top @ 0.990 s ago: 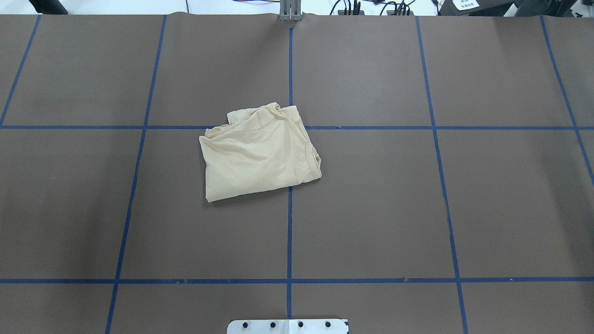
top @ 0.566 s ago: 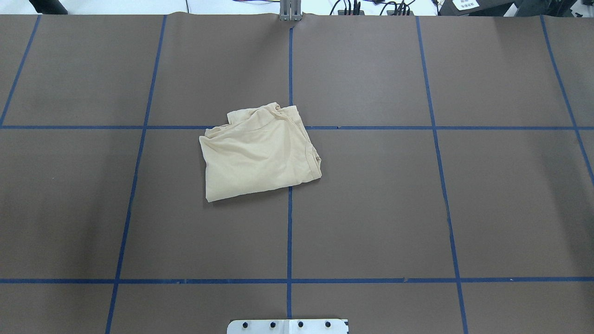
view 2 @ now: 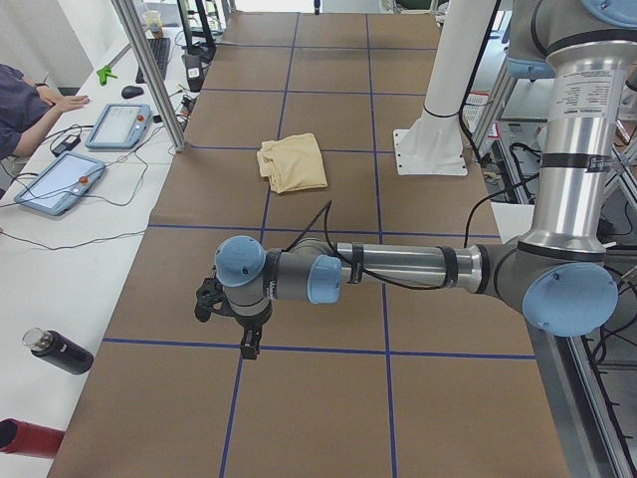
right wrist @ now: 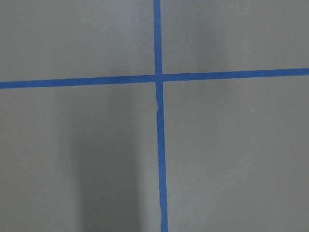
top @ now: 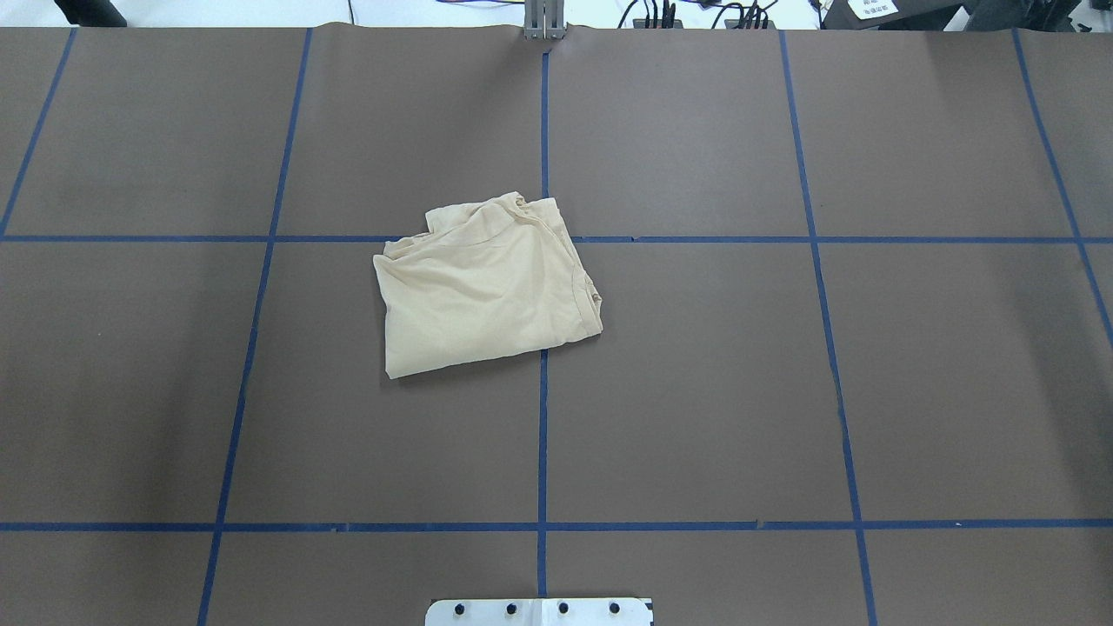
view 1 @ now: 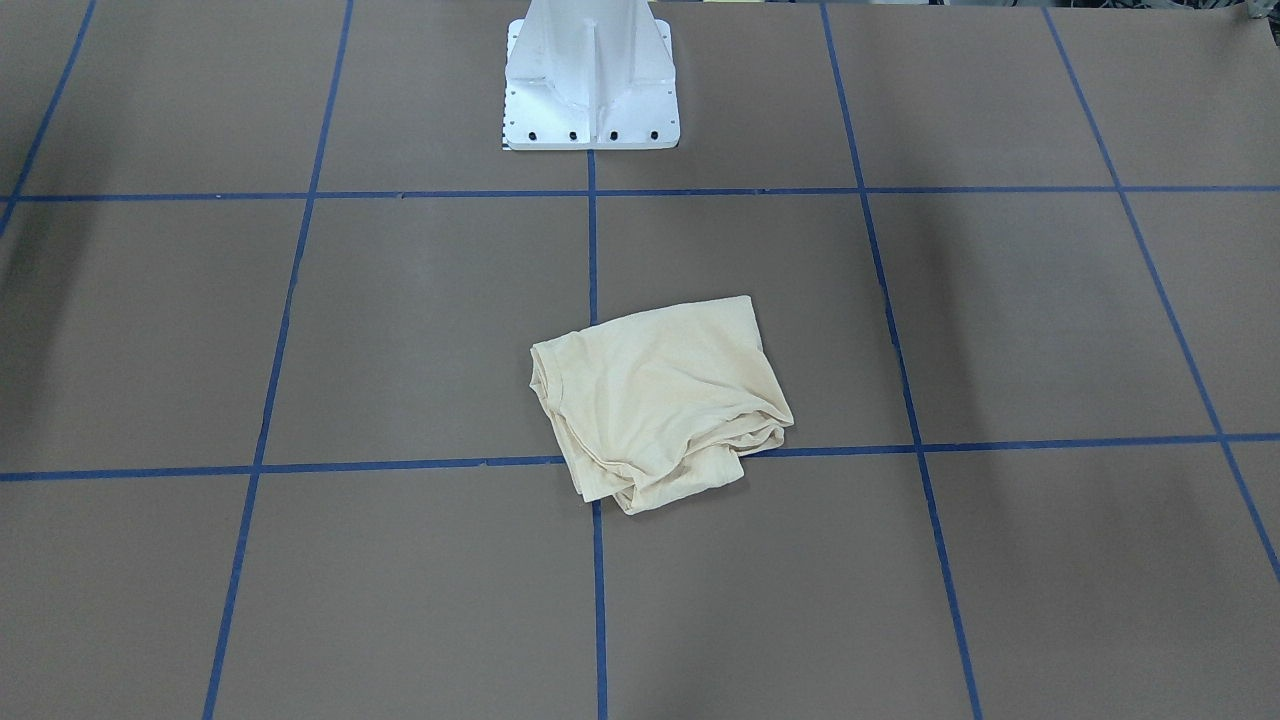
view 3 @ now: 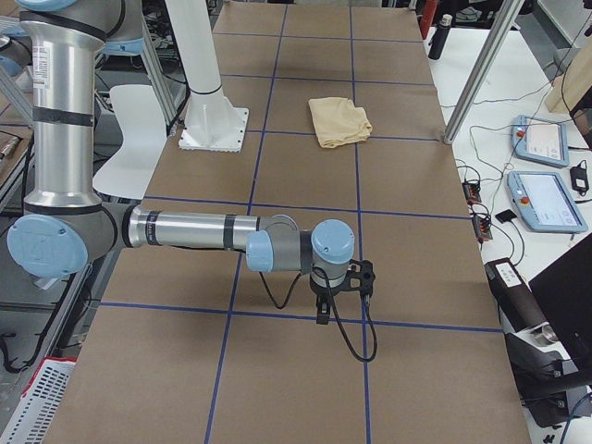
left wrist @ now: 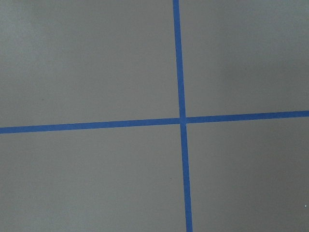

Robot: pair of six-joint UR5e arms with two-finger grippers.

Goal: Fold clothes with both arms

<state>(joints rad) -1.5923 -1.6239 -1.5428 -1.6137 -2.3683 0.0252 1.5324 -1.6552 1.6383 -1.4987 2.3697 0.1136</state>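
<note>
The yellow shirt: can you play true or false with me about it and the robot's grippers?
1. The shirt lies folded up on the brown table. True.
2. A gripper is holding the shirt. False: the left gripper and the right gripper both hang over bare table, far from it.
3. The shirt covers a crossing of the blue tape lines. True.
4. A big picture shows on the shirt. False: only plain cream cloth shows.
</note>
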